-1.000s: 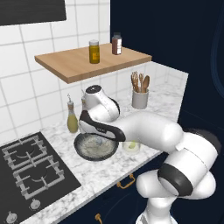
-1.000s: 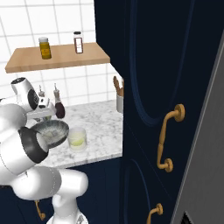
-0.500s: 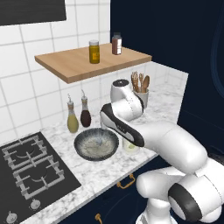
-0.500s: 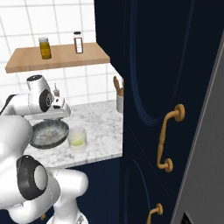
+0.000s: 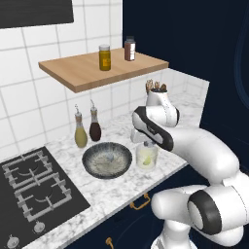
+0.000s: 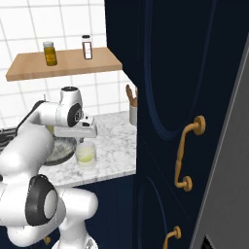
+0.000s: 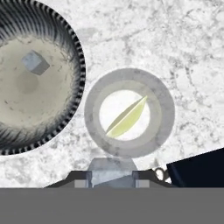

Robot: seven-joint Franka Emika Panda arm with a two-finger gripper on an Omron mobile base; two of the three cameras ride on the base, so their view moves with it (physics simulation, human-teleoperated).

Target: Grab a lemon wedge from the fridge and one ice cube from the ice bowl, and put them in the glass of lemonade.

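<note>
Your arm has swung right from over the ice bowl, and the claw now hangs directly above the glass of lemonade. You've got a pale ice cube clamped between the fingers. Below, the lemon wedge floats in the glass, a slim yellow-green sliver. The glass stands on the marble table just beside the bowl, where one grey cube remains.

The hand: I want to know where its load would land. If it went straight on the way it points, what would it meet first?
Most likely the glass of lemonade, just ahead, where the lemon wedge already lies. The hand holds an ice cube.
</note>
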